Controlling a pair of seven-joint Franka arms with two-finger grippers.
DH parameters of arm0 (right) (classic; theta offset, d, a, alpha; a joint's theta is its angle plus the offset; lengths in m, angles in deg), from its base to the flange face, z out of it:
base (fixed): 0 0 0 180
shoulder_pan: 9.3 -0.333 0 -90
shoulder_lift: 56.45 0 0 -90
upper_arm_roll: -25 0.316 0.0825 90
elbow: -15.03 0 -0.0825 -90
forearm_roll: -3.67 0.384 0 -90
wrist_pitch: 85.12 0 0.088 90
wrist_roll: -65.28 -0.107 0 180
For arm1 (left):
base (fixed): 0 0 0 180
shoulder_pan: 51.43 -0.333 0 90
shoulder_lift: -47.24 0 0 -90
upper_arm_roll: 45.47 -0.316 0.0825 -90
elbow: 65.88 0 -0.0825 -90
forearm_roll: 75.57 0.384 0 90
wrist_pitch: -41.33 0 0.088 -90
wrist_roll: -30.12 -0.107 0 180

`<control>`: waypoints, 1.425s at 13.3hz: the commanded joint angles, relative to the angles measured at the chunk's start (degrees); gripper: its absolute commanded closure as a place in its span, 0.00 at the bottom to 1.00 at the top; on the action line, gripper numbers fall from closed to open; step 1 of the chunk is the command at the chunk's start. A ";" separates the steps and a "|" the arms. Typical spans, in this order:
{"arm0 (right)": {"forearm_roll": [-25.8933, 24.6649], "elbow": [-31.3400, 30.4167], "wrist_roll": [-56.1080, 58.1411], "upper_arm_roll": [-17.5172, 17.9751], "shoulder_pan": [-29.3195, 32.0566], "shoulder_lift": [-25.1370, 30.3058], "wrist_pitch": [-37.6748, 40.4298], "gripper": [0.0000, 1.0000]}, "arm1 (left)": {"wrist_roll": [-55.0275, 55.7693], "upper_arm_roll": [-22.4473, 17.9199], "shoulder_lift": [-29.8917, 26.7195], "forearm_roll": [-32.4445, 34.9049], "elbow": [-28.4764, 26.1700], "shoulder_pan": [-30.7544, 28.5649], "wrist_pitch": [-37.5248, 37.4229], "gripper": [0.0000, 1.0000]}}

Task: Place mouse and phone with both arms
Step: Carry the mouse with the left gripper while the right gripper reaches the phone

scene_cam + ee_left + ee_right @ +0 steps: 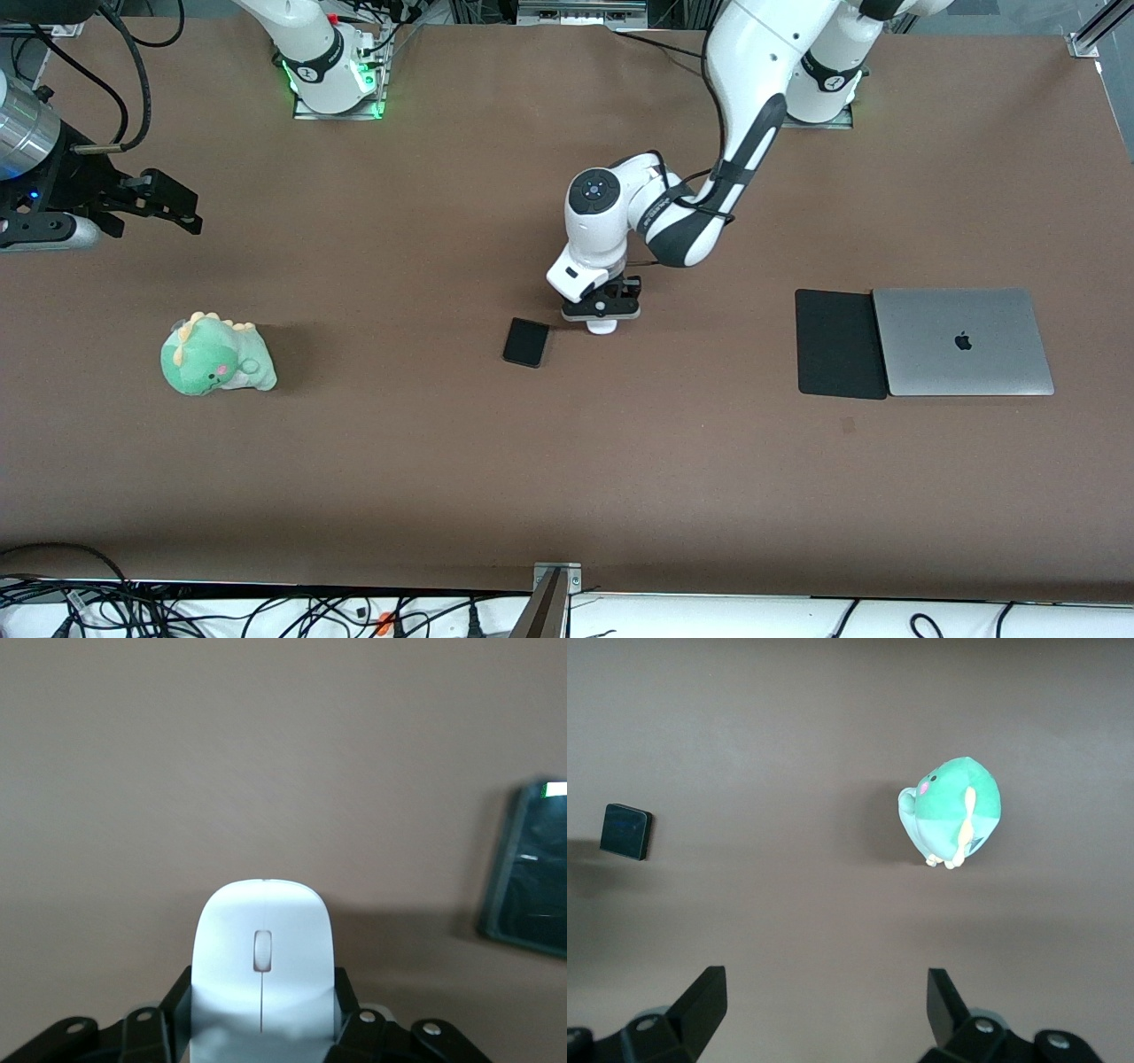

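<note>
The white mouse (602, 327) is held just above the middle of the brown table, mostly hidden under my left gripper (602, 312). In the left wrist view the mouse (263, 948) sits between the two black fingers (180, 992), which press against both of its sides. The black phone (526, 342) lies flat beside the mouse, toward the right arm's end of the table; it also shows in the left wrist view (530, 873) and the right wrist view (626, 831). My right gripper (177, 211) hangs open and empty above the table at the right arm's end (826, 981).
A green plush dinosaur (217, 354) lies toward the right arm's end and shows in the right wrist view (957, 811). A closed silver laptop (963, 341) and a thin black mat (840, 343) lie side by side toward the left arm's end.
</note>
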 commanded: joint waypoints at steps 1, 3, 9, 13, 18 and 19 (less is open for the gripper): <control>-0.76 1.13 -0.93 0.21 -0.24 -0.27 -0.09 0.00 | -10.58 1.09 -6.80 0.59 -0.91 -5.79 -8.46 0.62; 0.03 1.13 -0.23 0.21 -0.06 -2.10 -2.36 0.00 | -18.76 1.10 -9.27 0.59 -0.91 -10.10 -13.39 0.62; -5.23 0.07 -1.02 0.56 -7.69 -8.35 1.84 0.00 | -41.70 1.10 -11.30 0.59 -1.26 -26.09 -21.94 0.60; -0.16 -0.10 -4.50 1.00 -12.09 -12.73 -3.66 0.00 | -47.88 1.36 -10.95 -1.87 -5.46 -33.05 -16.69 0.59; 7.05 0.07 -32.25 1.17 -20.70 -24.32 -18.94 0.00 | -53.51 9.87 -11.57 -1.96 -17.58 -48.50 2.36 0.57; 7.59 0.16 -36.57 1.17 -22.46 -27.05 -23.07 0.00 | -53.60 9.89 -11.22 -2.05 -19.35 -49.05 5.98 0.57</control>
